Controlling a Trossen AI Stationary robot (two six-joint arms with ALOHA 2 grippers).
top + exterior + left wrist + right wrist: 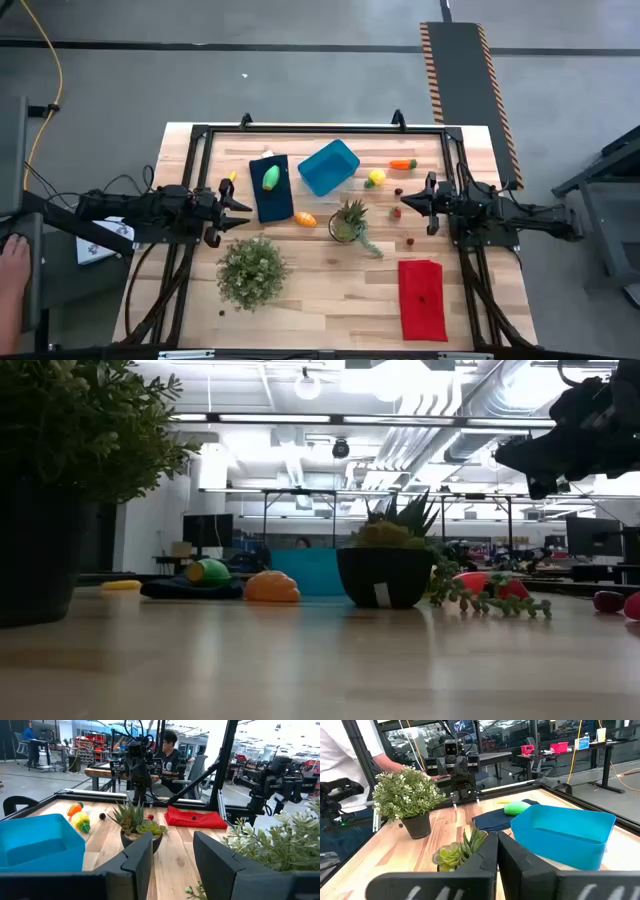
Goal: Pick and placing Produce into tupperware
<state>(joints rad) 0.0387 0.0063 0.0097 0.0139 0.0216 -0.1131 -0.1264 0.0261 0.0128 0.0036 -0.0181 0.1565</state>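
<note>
Blue tub: the tupperware [328, 166] sits near the table's far edge, about midway along it, empty as far as the wrist views show.
Green oval: it [271, 177] lies on the dark blue cloth [272, 190], just beside the tub on the left arm's side, its long axis running from far edge to near edge.
Orange oval: it [306, 219] rests on bare wood at the cloth's near corner, close to the spiky plant [347, 220].
Lemon and carrot: the lemon [376, 177] and the carrot [402, 164] lie on the tub's other side, toward the right arm.
Left gripper: it [238, 208] hovers at the cloth's left edge, fingers parted and holding nothing.
Right gripper: it [404, 207] hangs level with the lemon's side of the table, fingers closed together, empty.
Deciding relation: the green oval lies just ahead of the left gripper and slightly toward the far edge, so the left arm looks the nearer one for it.
</note>
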